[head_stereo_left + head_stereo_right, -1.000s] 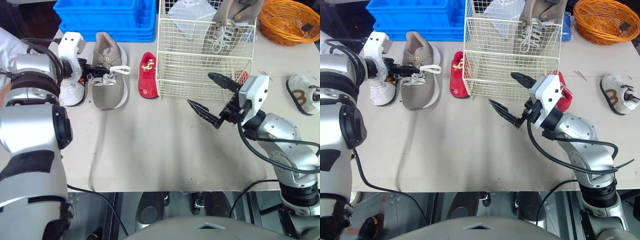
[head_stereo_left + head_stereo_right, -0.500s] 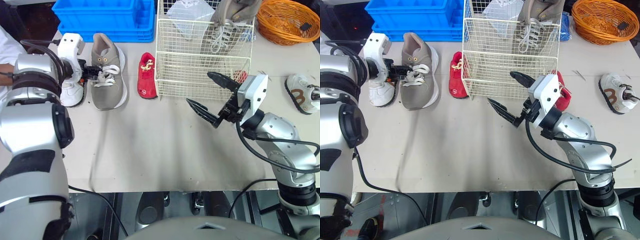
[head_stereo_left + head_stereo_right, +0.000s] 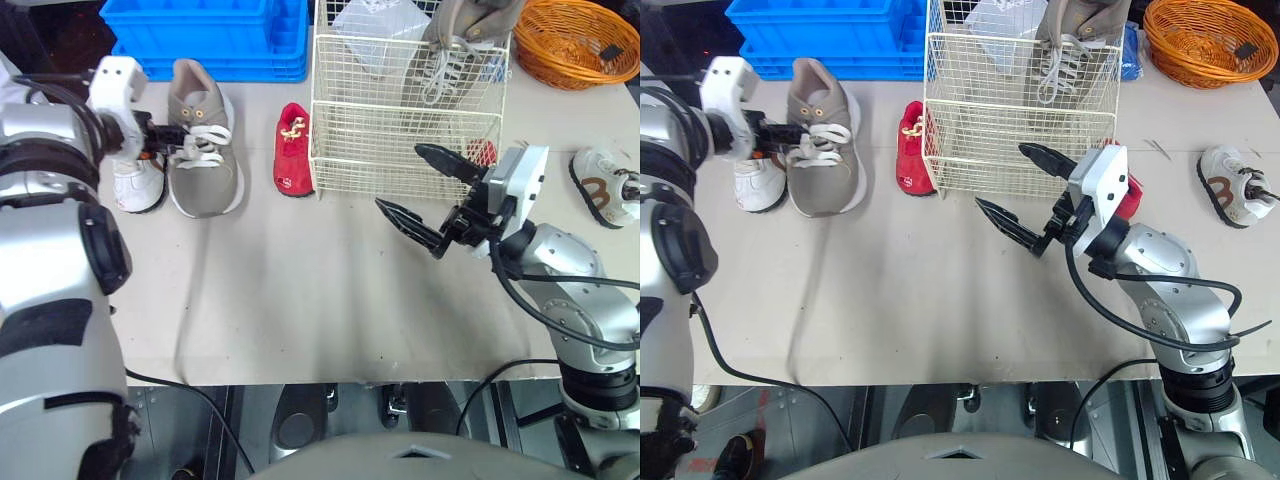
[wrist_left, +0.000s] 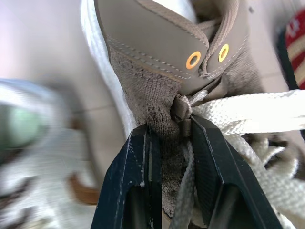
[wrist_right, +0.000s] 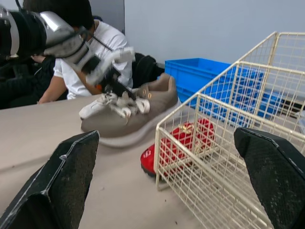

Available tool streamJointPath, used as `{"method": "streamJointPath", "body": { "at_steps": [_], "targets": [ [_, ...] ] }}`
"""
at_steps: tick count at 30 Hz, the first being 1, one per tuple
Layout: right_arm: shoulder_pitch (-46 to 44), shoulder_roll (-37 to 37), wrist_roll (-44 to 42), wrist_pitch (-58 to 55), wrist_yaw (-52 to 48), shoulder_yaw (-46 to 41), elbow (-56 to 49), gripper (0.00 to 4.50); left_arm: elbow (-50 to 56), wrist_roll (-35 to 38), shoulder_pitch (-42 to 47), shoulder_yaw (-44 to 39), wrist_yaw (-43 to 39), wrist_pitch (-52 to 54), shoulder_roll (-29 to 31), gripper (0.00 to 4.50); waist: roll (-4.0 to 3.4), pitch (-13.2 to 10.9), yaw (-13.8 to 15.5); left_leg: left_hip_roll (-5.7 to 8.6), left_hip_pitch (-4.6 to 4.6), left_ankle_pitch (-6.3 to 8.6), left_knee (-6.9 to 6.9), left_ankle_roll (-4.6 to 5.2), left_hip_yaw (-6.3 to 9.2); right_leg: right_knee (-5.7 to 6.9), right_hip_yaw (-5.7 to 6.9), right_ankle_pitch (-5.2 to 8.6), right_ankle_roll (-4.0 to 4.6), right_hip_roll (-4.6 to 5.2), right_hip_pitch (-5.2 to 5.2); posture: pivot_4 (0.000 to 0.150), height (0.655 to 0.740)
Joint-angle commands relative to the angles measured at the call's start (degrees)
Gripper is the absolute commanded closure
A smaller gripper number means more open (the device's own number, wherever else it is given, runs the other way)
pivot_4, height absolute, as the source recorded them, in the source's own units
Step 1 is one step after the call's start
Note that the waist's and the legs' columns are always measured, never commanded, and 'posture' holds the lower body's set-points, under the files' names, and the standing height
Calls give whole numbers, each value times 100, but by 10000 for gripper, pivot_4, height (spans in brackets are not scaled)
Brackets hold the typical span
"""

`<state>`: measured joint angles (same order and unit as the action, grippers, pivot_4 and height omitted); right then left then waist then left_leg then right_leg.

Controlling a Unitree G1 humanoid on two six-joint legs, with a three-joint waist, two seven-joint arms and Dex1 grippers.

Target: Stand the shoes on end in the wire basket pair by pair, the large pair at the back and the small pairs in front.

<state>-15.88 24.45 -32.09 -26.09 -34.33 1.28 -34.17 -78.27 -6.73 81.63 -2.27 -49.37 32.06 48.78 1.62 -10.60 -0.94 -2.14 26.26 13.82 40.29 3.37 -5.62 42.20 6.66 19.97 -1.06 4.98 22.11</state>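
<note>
A large taupe shoe (image 3: pixel 203 140) lies on the table at the far left. My left gripper (image 3: pixel 157 137) is shut on its tongue and laces (image 4: pixel 188 107), beside the eyelets. Its mate (image 3: pixel 457 42) stands on end at the back right of the wire basket (image 3: pixel 400 150). A small white shoe (image 3: pixel 133 183) lies left of the taupe shoe, and a small red shoe (image 3: pixel 293 150) lies between it and the basket. Another red shoe (image 3: pixel 482 152) shows at the basket's right side. A white-and-brown small shoe (image 3: pixel 605 187) sits far right. My right gripper (image 3: pixel 401 178) hangs open in front of the basket, holding nothing.
A blue crate (image 3: pixel 210 35) stands behind the taupe shoe. An orange wicker basket (image 3: pixel 580 40) sits at the back right. A pale bag (image 3: pixel 375 22) rests at the wire basket's back left. A person in a white shirt (image 5: pixel 90 52) sits beyond the table's left end.
My left gripper has drawn the taupe shoe a little to the left, toward the white shoe. The right gripper has stayed open in about the same place.
</note>
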Motion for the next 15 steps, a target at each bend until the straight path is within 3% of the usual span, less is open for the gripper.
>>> {"method": "streamJointPath", "body": {
  "at_steps": [1,7,15],
  "targets": [
    [-54,58,-157,23,-44,-149,-124,0,292,176,505,-254,71,-173,307,38799,1,0,11,0,5,0,1,0,1,0,2,0,0,1,4,1500,6860],
    [-154,90,-172,40,1,-206,-43,0,603,528,939,-621,227,-553,216,38799,11,0,48,2,30,0,15,0,19,2,23,0,0,5,13,1500,6860],
    [-222,50,-82,149,121,-267,31,0,1112,1218,1197,-1215,378,-2002,-500,38799,12,1,34,3,33,0,21,0,24,12,29,0,0,7,13,1500,6860]
  ]
}}
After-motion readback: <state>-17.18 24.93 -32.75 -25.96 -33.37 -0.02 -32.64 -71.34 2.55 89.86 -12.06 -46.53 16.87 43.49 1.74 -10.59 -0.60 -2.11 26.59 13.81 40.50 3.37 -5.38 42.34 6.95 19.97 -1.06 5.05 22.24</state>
